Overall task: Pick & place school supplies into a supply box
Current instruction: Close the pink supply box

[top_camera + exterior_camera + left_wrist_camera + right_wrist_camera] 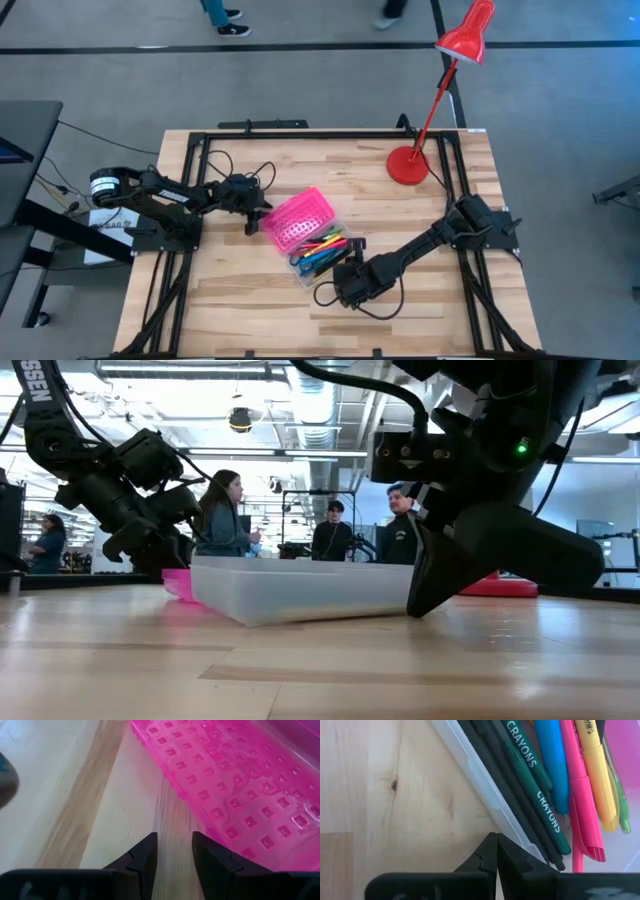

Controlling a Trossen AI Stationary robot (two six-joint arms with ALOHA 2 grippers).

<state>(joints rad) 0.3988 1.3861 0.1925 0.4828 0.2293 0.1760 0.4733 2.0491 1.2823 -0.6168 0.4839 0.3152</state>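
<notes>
Supply box [305, 238] is sitting mid-counter w/ pens [322, 250] inside, pink lid [296, 219] flipped open. Your right tool [345, 287], clenched and empty, is crowding its near wall; a nudge could skid it. Left tool [252, 217], parted, is hovering by the lid.

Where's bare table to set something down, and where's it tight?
Free: the strip along the near edge of the table, and the far middle between the left gripper and the lamp base. Crowded: the centre, where the box sits between the left gripper and the shut right gripper.
</notes>
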